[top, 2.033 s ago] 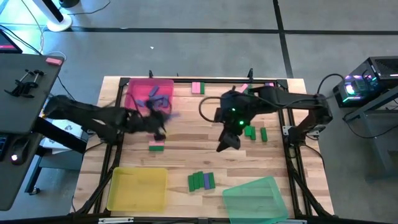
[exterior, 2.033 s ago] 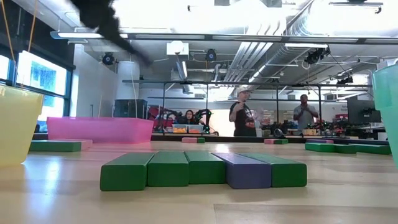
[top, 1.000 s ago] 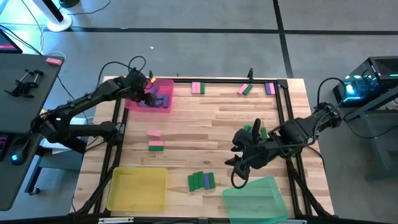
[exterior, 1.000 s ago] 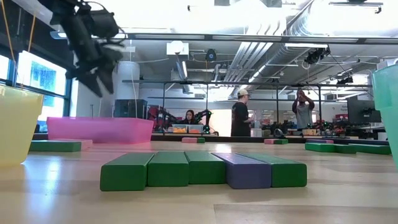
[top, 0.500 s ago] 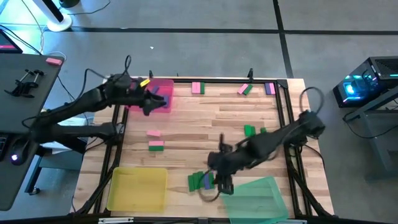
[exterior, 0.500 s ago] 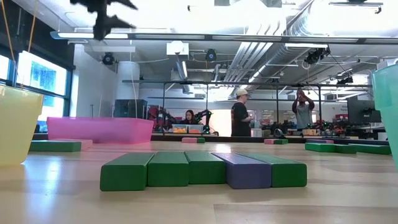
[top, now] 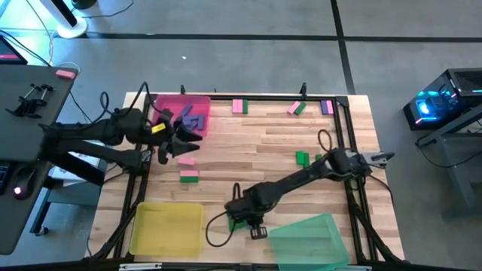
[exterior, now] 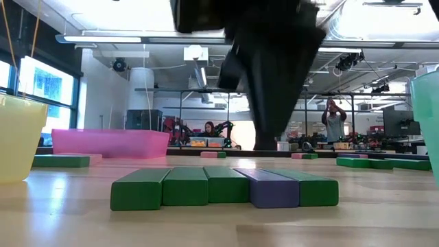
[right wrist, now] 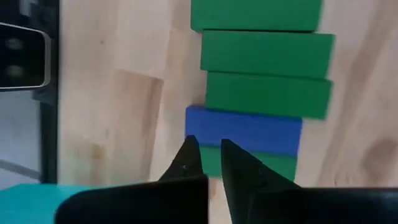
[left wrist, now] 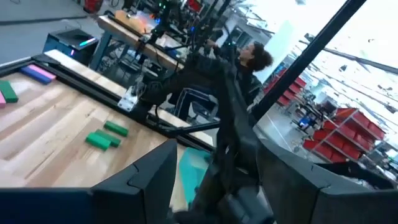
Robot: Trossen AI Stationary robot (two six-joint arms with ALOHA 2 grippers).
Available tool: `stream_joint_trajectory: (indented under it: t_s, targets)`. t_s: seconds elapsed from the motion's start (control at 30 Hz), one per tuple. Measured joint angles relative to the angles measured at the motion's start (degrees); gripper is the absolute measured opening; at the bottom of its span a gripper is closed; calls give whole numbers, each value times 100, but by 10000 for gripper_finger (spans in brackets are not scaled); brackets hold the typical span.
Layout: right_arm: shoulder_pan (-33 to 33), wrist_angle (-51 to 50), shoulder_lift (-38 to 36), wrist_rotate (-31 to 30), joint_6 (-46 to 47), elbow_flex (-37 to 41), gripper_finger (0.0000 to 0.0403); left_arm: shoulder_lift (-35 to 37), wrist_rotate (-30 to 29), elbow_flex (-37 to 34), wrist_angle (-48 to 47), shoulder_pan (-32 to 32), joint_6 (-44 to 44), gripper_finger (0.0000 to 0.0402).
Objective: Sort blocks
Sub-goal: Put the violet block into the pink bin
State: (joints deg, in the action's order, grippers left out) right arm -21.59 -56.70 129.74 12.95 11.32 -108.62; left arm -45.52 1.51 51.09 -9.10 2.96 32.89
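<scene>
A row of blocks, green with one purple-blue among them, lies flat on the wood near the table's front edge. My right gripper hangs shut just over the far end of that row, pointing steeply down; in the low view its tip stays above the blocks. My left gripper is open and holds nothing, raised off the near left corner of the pink tray. Purple blocks lie inside that tray.
A pink block and a pink-and-green pair lie left of centre. Three green blocks sit at the right. More blocks line the far edge. A yellow tray and a green tray stand at the near edge.
My right gripper has dropped from high over the middle of the table and moved toward the near edge, ending over the row of blocks, tipping to point downward. My left gripper has risen by the pink tray, turning level.
</scene>
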Motion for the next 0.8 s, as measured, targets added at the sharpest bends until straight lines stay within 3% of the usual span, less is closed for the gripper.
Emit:
stream_joint_trajectory:
  t_s: [0.17,0.43,0.8]
  targets:
    - [29,241,303,204,-94,-4,2,0,-531,0,9,390,68,205]
    - [139,78,314,-51,-329,-11,0,0,-923,0,14,697,100,205]
    - [1370,-183,298,-628,-730,-17,0,0,-983,-2,304,815,100,205]
